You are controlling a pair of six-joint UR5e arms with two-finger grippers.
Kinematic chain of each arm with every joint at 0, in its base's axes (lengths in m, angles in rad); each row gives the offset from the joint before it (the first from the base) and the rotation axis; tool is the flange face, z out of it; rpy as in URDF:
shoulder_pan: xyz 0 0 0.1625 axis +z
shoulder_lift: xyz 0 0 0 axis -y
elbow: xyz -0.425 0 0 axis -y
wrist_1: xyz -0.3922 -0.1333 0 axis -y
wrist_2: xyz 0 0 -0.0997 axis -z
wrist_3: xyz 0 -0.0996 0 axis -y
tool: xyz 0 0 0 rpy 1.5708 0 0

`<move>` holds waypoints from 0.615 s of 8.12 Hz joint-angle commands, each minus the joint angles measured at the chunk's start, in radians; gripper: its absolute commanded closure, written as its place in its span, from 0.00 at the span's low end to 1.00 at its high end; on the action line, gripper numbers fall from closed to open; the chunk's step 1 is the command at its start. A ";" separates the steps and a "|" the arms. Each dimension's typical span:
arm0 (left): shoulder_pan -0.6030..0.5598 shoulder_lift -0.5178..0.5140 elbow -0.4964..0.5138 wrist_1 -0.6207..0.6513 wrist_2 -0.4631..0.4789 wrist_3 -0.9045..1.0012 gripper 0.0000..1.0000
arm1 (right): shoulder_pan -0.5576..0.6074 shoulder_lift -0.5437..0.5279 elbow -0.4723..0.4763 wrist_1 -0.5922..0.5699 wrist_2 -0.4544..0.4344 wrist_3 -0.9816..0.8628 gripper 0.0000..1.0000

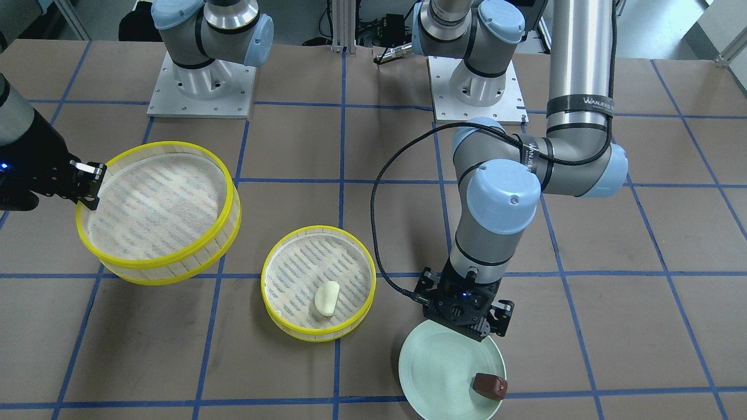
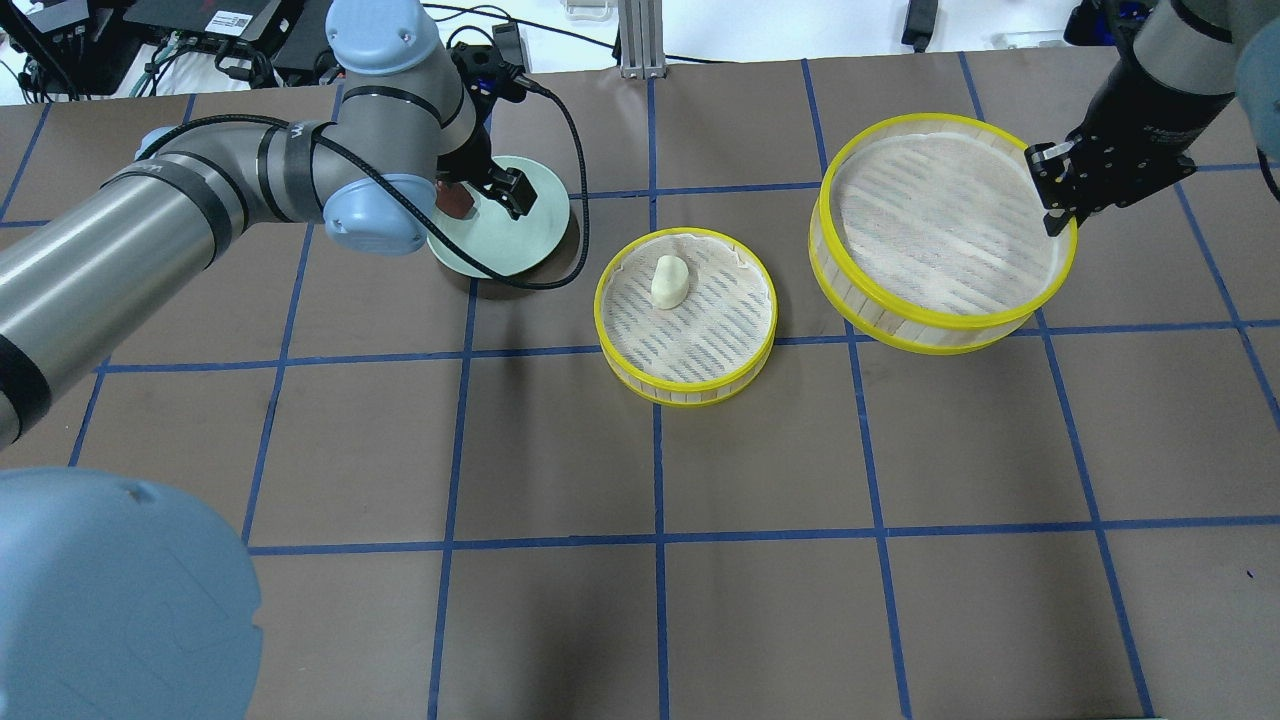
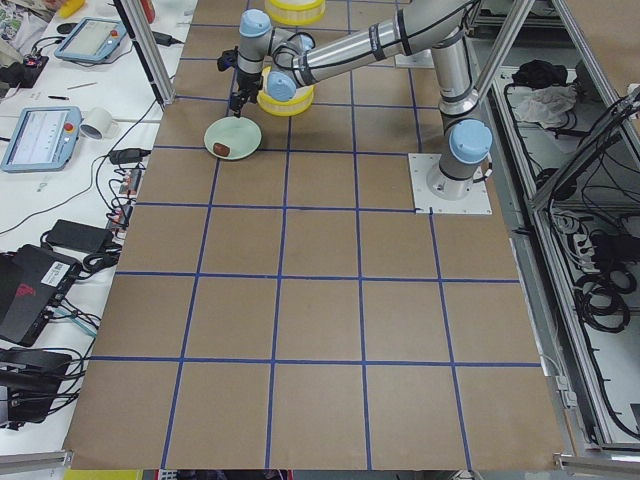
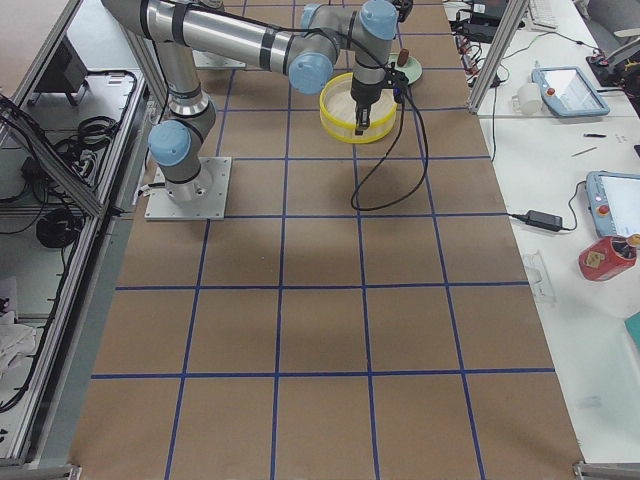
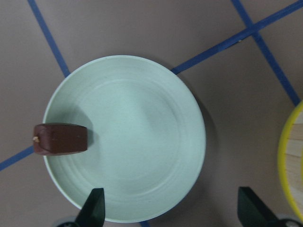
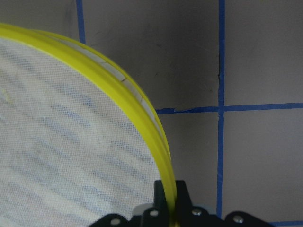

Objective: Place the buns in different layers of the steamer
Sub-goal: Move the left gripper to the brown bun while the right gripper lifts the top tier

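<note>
The cream-white bun (image 1: pixel 325 298) lies in the steamer tray (image 1: pixel 284 327) that rests on the table; both also show in the overhead view, the bun (image 2: pixel 668 280) in the tray (image 2: pixel 685 393). The dark brown bun (image 1: pixel 489 385) sits at the rim of the mint-green plate (image 1: pixel 443 373). My left gripper (image 1: pixel 470 324) hovers open and empty over the plate (image 5: pixel 137 137), with the brown bun (image 5: pixel 60 139) off to one side. My right gripper (image 1: pixel 90 186) is shut on the rim of the second steamer tray (image 1: pixel 157 210) and holds it tilted above the table (image 2: pixel 940 240) (image 6: pixel 169 201).
The two arm bases (image 1: pixel 201 87) (image 1: pixel 475 87) stand at the robot side of the table. A black cable (image 1: pixel 379 233) loops from the left wrist over the table beside the resting tray. Blue tape lines grid the brown tabletop.
</note>
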 commanded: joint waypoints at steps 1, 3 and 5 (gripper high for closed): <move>0.046 -0.059 0.023 0.078 0.002 0.078 0.00 | 0.009 0.003 0.000 -0.006 0.006 0.016 0.89; 0.059 -0.133 0.058 0.145 0.001 0.113 0.00 | 0.067 0.030 0.000 -0.036 0.009 0.091 0.90; 0.079 -0.164 0.065 0.187 -0.004 0.161 0.00 | 0.200 0.104 0.000 -0.119 0.002 0.202 0.90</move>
